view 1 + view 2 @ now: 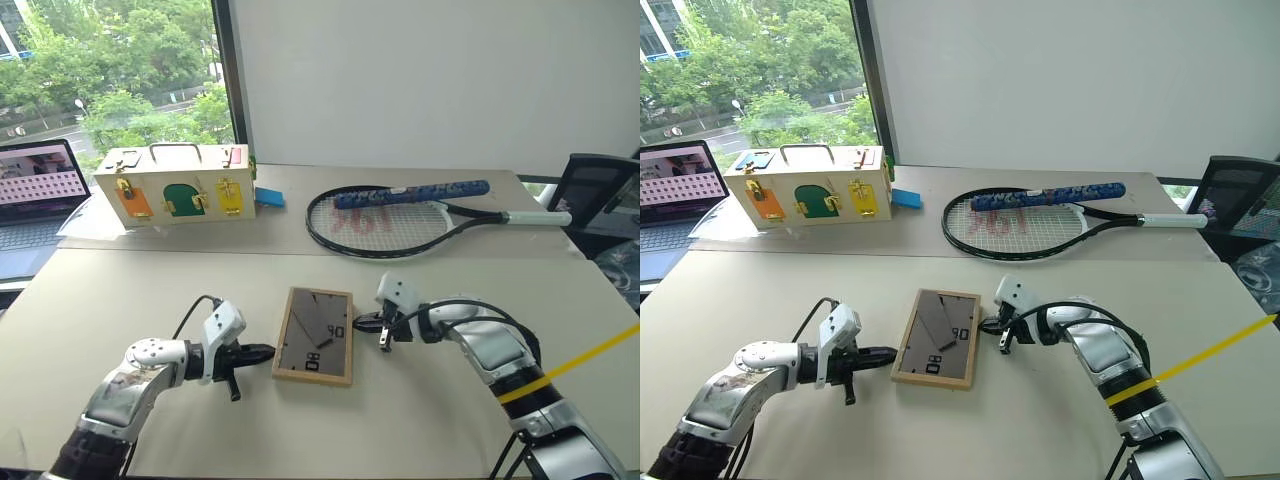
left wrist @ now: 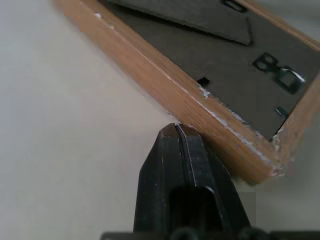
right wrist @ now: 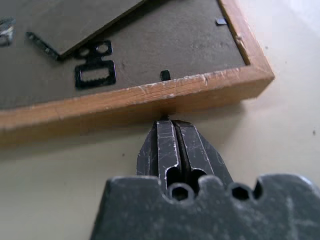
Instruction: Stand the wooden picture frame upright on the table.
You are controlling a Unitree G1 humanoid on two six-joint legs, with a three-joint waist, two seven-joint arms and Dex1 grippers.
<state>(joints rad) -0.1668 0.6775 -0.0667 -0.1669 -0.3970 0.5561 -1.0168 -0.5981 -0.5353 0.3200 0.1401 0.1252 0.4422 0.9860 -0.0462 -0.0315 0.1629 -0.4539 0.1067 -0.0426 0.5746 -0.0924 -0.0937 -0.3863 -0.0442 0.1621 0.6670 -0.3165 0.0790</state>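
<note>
The wooden picture frame [image 1: 315, 336] lies flat on the beige table [image 1: 120, 300], dark grey back panel and fold-out stand facing up. My left gripper [image 1: 268, 352] is shut, its tip against the frame's left edge near the front corner; the left wrist view has the fingertips [image 2: 176, 131] touching the light-wood rim [image 2: 165, 87]. From the other side my right gripper [image 1: 358, 323] is shut as well, and its tip meets the frame's right edge. In the right wrist view the fingertips [image 3: 169, 125] press on the wood rim [image 3: 125, 102]. The frame's picture side is hidden underneath.
A cream wooden box [image 1: 172, 186] with coloured latches stands at the back left, a small blue block [image 1: 268, 197] beside it. A tennis racket [image 1: 400, 215] lies at the back right. A laptop [image 1: 35, 195] sits at the far left, a dark chair [image 1: 600, 195] at the right edge.
</note>
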